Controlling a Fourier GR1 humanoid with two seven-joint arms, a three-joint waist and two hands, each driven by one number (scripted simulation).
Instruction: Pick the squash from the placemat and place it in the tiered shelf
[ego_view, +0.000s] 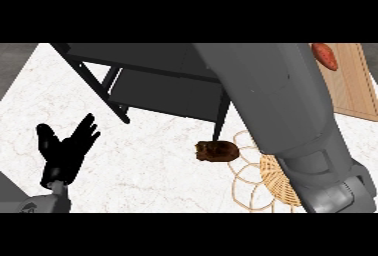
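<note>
A brown, lumpy squash (215, 151) lies on the counter at the left edge of the woven tan placemat (251, 187), just below the front leg of the dark grey tiered shelf (159, 75). My right forearm (284, 105) rises from the lower right over the placemat and runs past the shelf to the picture's top; its hand does not show. At the lower left my left hand (66, 147) rests open with its fingers up, well away from the squash.
A wooden cutting board (354, 85) lies at the upper right with a red-orange vegetable (325, 56) on its far end. White marble counter (148, 175) stretches between my left hand and the squash.
</note>
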